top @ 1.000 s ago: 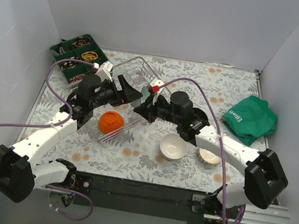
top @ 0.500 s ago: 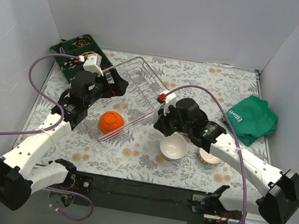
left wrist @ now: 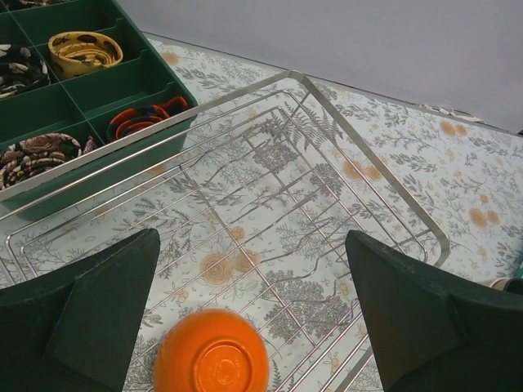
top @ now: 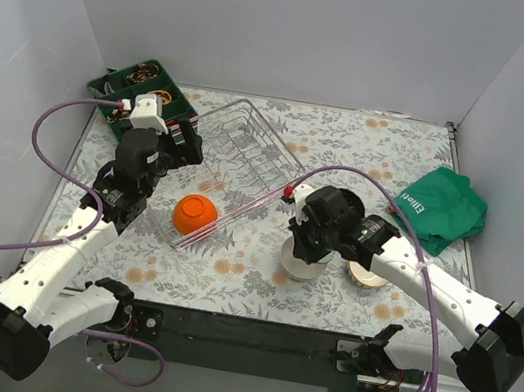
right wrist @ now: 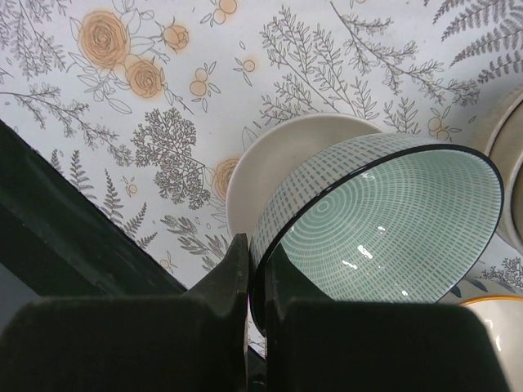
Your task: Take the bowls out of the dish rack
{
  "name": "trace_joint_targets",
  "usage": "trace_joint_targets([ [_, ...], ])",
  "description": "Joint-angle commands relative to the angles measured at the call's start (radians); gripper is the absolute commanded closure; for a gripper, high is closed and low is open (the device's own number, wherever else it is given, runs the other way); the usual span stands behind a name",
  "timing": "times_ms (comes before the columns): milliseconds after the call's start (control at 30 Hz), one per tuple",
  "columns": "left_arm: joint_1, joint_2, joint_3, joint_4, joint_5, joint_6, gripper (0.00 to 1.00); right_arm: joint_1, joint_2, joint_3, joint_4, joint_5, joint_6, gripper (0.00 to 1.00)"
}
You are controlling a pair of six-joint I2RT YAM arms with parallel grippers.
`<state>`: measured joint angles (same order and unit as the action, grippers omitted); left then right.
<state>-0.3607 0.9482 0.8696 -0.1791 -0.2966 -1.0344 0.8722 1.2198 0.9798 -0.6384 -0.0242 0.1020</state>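
The silver wire dish rack (top: 251, 143) lies at the back centre of the table. An orange bowl (top: 196, 212) sits upside down at its near end. My left gripper (top: 188, 142) is open and empty above the rack's left side. In the left wrist view, the left gripper (left wrist: 249, 245) hangs over the rack (left wrist: 270, 188), with the orange bowl (left wrist: 211, 355) below and between the fingers. My right gripper (top: 307, 243) is shut on the rim of a green patterned bowl (right wrist: 392, 220). It holds this bowl tilted just over a white bowl (right wrist: 274, 167), which stands on the table (top: 298, 265).
A green compartment tray (top: 138, 93) of small items stands beside the rack's far left corner and also shows in the left wrist view (left wrist: 65, 106). A tan bowl (top: 368, 274) stands right of the white bowl. A green cloth (top: 440, 207) lies at the right.
My right gripper has carried the green patterned bowl from the rack to the right and nearer, to over the white bowl. My left gripper has drawn back to the far left.
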Motion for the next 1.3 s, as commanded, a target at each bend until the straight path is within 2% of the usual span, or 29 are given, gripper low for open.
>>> trace_joint_targets([
  [0,0.006,-0.006,-0.011,-0.007,-0.032,0.027,0.02,0.025,0.035,0.01,-0.004,0.021,0.007,0.99],
  [300,0.006,-0.011,-0.012,-0.008,-0.036,0.033,0.02,0.109,0.161,0.042,-0.102,0.182,0.028,0.98],
  [467,0.006,-0.015,-0.012,-0.008,-0.039,0.037,0.02,0.151,0.239,0.06,-0.13,0.24,0.03,0.87],
  [500,0.006,-0.015,-0.012,-0.008,-0.041,0.037,0.02,0.155,0.248,0.065,-0.136,0.251,0.033,0.8],
  [600,0.006,-0.016,-0.014,-0.008,-0.042,0.039,0.02,0.18,0.28,0.088,-0.159,0.271,0.039,0.69],
  [800,0.008,-0.015,-0.014,-0.008,-0.041,0.04,0.02,0.208,0.297,0.128,-0.199,0.296,0.056,0.55],
  [1033,0.006,-0.017,-0.014,-0.008,-0.041,0.043,0.02,0.22,0.276,0.186,-0.244,0.31,0.067,0.48],
  [1267,0.006,-0.012,-0.015,-0.005,-0.038,0.045,0.02,0.22,0.261,0.195,-0.247,0.268,0.07,0.44],
])
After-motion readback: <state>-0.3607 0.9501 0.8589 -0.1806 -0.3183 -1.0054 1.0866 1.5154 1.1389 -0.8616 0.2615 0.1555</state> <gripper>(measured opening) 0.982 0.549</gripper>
